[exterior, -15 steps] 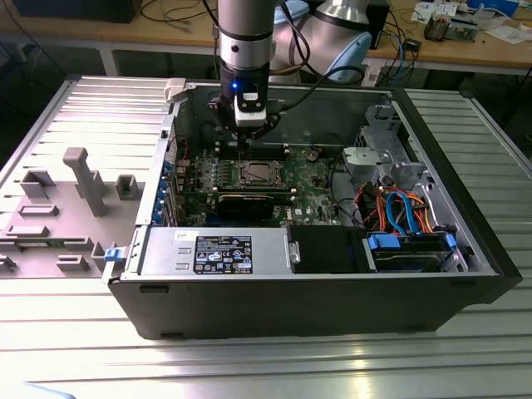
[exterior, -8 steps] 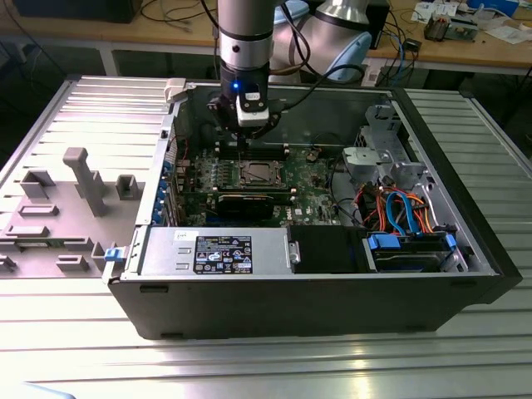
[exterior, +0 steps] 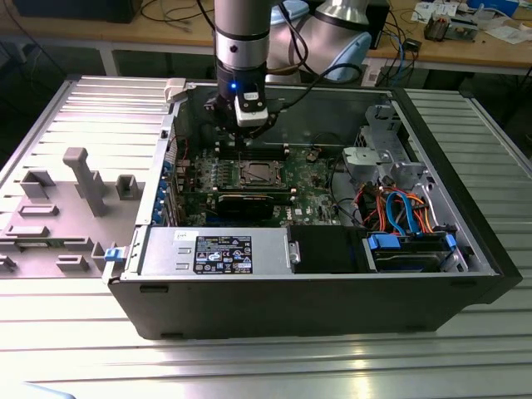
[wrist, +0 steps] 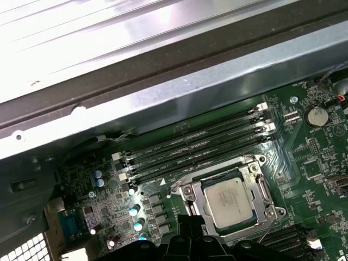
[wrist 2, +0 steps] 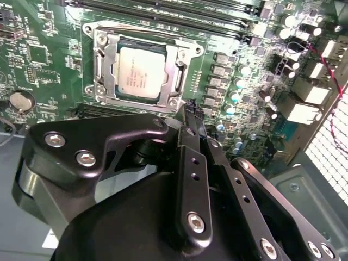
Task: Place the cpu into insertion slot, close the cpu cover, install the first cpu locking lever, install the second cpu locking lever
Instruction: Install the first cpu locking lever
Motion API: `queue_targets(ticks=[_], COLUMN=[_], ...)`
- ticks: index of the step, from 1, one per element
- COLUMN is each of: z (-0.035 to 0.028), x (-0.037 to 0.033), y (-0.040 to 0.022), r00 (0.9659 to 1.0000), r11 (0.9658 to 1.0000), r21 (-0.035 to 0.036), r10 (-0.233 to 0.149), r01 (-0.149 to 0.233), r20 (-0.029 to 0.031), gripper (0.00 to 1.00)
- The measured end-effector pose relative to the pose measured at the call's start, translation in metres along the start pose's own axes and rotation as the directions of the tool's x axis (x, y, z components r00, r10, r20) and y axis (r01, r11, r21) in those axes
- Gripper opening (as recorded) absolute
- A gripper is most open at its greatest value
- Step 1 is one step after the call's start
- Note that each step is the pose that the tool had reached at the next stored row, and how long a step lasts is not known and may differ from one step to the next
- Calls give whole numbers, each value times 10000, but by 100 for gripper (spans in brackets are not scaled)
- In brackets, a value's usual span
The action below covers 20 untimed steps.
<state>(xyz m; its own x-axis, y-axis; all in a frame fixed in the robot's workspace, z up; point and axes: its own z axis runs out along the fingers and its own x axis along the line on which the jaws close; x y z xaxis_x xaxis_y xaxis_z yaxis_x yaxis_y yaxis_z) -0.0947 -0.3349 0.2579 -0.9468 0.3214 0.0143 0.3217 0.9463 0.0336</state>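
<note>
The gripper (wrist 2: 193,110) has its jaws clenched on nothing, tips hanging just beside the slot (wrist 2: 142,28), likely to press rather than grasp. The cpu (wrist 2: 140,69) lies flat in the slot, with the cover (wrist 2: 174,60) down around it, framing its top. In the exterior view this sits mid-frame inside the open case (exterior: 332,291), memory slots (exterior: 278,148) just above.

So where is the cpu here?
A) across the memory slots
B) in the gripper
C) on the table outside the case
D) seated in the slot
D: the cpu lies flat in the slot, framed by the cover, with the gripper beside it.
</note>
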Motion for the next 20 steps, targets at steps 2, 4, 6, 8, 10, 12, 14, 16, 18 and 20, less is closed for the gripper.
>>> queue_targets(ticks=[2,4,6,8,10,12,14,16,18,20], z=[1,1,1,2,2,3,3,3,5,5], x=[11,12,12,12,12,12,12,12,12,12], y=[-3,-4,-4,-4,-4,-4,-4,-4,-3,-4], r00=[9999,9985,9963,9929,9917,9916,9914,9906,9900,9899], r11=[9999,9985,9963,9929,9917,9916,9914,9906,9900,9899], r21=[-3,4,8,11,11,8,9,9,-3,-7], r10=[-152,-553,-863,-1186,-1282,-1290,-1311,-1370,-1410,-1419], r01=[152,553,863,1186,1282,1290,1311,1370,1410,1419], r20=[-6,-20,-31,-42,-45,-37,-37,-33,18,52], gripper=[11,11,11,11,11,11,11,11,11,11])
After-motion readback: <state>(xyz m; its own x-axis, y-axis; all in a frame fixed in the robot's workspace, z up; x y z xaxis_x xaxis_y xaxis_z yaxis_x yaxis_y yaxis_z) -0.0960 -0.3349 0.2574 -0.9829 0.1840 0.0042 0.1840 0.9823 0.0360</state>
